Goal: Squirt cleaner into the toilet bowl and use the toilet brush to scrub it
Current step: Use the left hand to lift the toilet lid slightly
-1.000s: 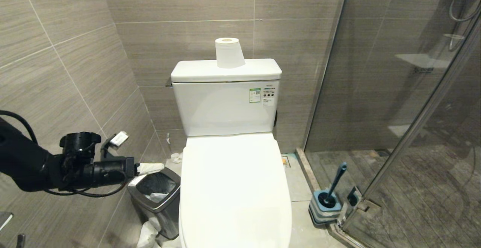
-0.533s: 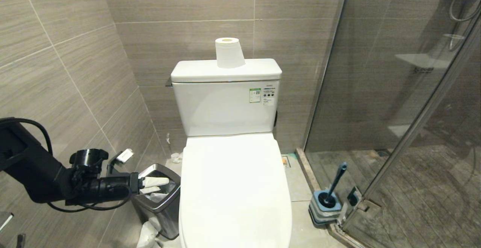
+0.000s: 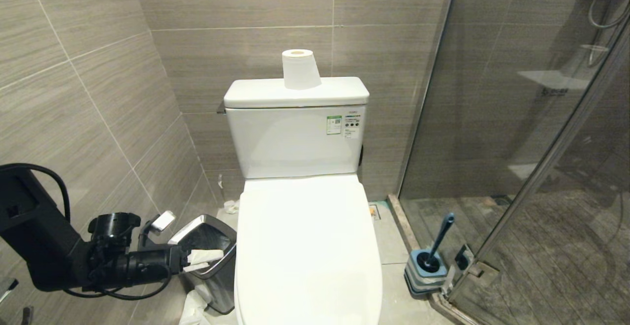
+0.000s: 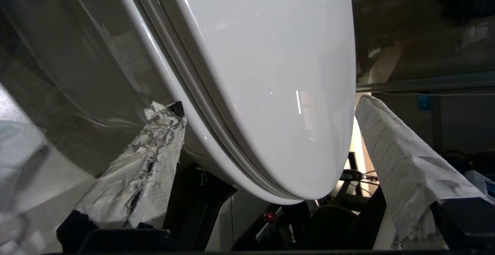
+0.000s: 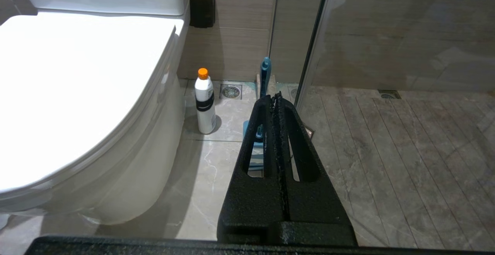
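Two spread, empty fingers of the left gripper [image 3: 209, 260] sit low left of the lidded toilet bowl [image 3: 307, 251]; it should hook under the lid's rim squarely. The right gripper [image 5: 277, 101] is clenched.

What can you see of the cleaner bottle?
The cleaner bottle shows in full only in the right wrist view: small, white, plastic-looking, with an orange cap and a dark band around its middle. It stands upright, capped, on the tiled floor beside the toilet bowl, between it and the toilet brush. Nothing touches it but the floor.
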